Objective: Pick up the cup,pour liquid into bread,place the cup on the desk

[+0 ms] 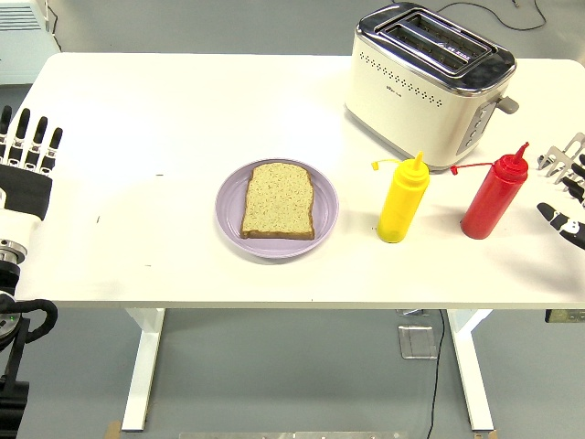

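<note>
Right robot hand (565,194) open, near red bottle (494,196)

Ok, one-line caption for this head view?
Bread slice on purple plate, yellow bottle, red bottle, toaster; both robot hands open at table edges.

**Lab test bench, not a kitchen**

White height-adjustable desk (274,274) on bare grey floor (302,375), cable (437,366) trailing below. Staged props: toaster (428,82), plate (277,208) with bread (279,199), two squeeze bottles.
</note>
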